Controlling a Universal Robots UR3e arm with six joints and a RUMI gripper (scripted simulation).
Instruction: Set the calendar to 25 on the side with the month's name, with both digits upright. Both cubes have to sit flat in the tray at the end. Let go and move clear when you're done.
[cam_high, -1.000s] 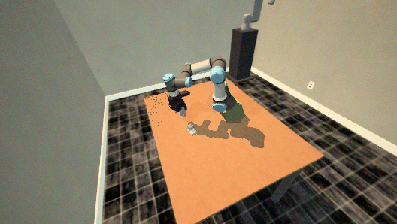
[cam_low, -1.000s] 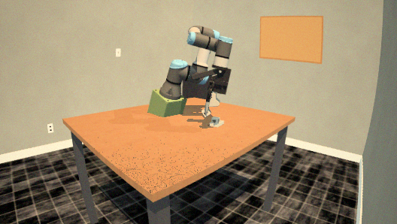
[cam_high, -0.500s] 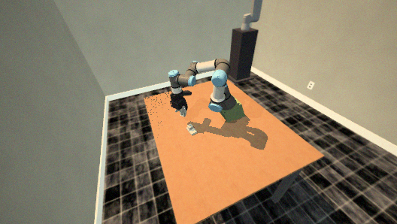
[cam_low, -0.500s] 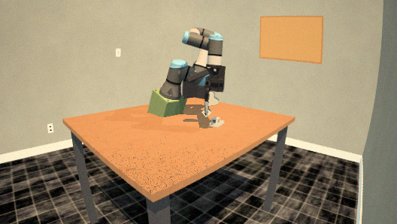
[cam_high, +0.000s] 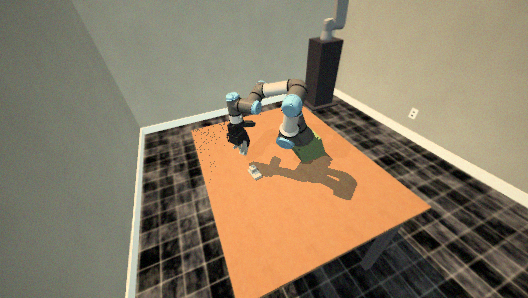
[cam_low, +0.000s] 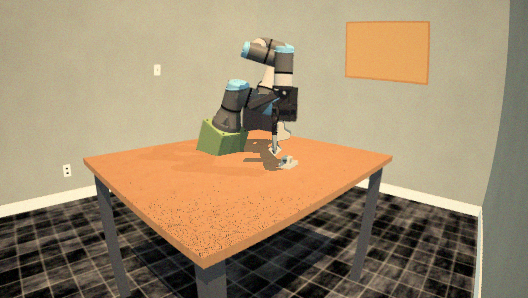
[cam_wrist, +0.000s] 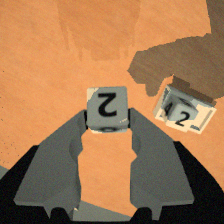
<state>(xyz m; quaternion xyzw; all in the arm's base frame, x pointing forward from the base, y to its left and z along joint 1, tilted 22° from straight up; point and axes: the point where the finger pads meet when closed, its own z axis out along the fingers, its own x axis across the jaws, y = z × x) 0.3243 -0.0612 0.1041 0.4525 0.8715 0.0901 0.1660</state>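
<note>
1. Calendar, at the right of the wrist view: its pale tray (cam_high: 257, 176) (cam_low: 293, 165) (cam_wrist: 205, 123) rests on the smooth orange table (cam_high: 320, 225) (cam_low: 215, 185) (cam_wrist: 35, 65).
2. Left of it, the gripper (cam_high: 243, 149) (cam_low: 275, 148) (cam_wrist: 108, 110) is mostly closed, its angular grey fingers pinching a loose cube (cam_low: 275, 150) (cam_wrist: 107, 106). The cube is boxy, matt grey, with a black 2 on the face toward the camera.
3. To carry it well, keep the grip steady and clear the tray walls; square the cube to its slot, choose the month side's digit and turn it upright before lowering.
4. Rightmost, the seated cube (cam_high: 253, 168) (cam_low: 287, 159) (cam_wrist: 181, 114), also grey with a black 2, sits in the tray; whether it lies flat is unclear. Avoid knocking it.

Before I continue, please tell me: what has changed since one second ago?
The wrist has risen, shifting left in the exterior view, and the gripper has swung more upright. Its jaws are on a cube; I cannot tell when they closed. The tray stayed put.
</note>
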